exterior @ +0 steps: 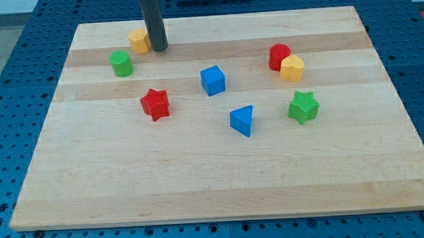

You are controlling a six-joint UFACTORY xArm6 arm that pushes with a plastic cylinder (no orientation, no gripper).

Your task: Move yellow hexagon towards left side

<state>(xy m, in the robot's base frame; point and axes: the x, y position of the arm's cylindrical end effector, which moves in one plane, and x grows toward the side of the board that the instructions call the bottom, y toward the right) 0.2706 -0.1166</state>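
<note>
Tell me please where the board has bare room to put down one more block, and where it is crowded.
Free: the wide strip along the view's bottom, below the red star, blue triangle and green star. Also the top middle, above the blue cube. Crowded: top left, where my tip touches a yellow block near the green cylinder; and the touching red cylinder and yellow heart.

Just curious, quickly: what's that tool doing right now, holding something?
My tip: a plain rod, holds nothing, at the right side of the yellow block, apparently touching it.
</note>
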